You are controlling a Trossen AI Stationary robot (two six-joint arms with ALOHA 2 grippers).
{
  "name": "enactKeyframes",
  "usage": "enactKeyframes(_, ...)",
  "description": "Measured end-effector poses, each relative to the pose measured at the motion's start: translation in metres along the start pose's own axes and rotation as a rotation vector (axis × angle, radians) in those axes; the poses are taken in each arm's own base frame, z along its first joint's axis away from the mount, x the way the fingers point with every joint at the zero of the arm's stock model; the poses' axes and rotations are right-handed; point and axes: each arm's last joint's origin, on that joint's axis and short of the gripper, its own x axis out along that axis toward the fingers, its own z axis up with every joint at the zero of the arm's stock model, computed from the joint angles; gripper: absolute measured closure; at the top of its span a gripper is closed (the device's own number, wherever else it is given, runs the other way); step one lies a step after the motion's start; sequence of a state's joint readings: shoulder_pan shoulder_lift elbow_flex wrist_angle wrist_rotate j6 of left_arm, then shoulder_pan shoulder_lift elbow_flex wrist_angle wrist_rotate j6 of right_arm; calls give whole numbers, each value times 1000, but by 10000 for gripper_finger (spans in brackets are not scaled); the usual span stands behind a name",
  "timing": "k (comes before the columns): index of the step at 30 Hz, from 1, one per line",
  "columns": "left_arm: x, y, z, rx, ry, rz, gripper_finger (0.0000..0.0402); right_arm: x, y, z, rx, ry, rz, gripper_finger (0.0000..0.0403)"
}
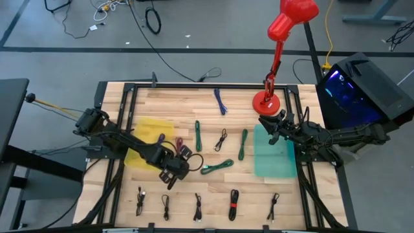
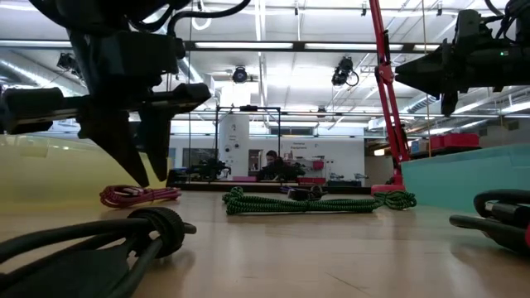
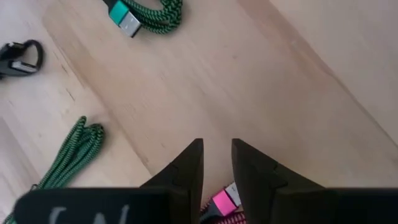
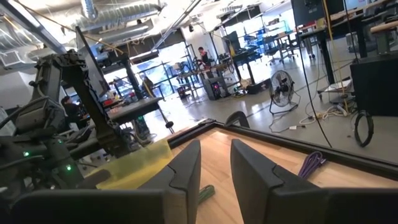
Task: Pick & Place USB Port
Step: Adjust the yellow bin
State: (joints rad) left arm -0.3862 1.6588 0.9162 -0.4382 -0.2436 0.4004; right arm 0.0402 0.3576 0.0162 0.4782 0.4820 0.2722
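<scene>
Several coiled USB cables lie flat on the wooden table. A red braided one [image 1: 182, 147] with a pink plug [image 3: 222, 200] lies just behind my left gripper [image 1: 171, 175]. A green one with a teal plug [image 3: 148, 12] lies ahead of that gripper. My left gripper [image 3: 216, 144] points steeply down a little above bare wood. It is open by a narrow gap, with nothing between the fingers. My right gripper [image 1: 266, 124] hovers level and high over the teal tray [image 1: 275, 155]. It is open [image 4: 214, 160] and holds nothing.
A yellow tray [image 1: 152, 139] with a purple cable sits under the left arm. A red desk lamp [image 1: 266, 100] stands at the far right. A row of black cables [image 1: 197, 207] lies along the near edge. More green [image 1: 243, 142], black and purple cables lie mid-table.
</scene>
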Motion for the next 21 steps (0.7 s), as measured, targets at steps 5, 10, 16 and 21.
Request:
enactKeyframes(5, -2, 1, -1, 43, 67, 139, 312, 0, 0, 0, 0, 0, 0, 312)
enactKeyframes(10, -17, 12, -2, 16, 246, 295, 317, 0, 0, 0, 0, 0, 0, 312)
enactKeyframes(16, -49, 37, 13, -243, 183, 304, 319, 0, 0, 0, -1, 1, 0, 312)
enactKeyframes(21, -68, 48, 0, -385, 204, 397, 319, 0, 0, -1, 2, 8, 0, 312)
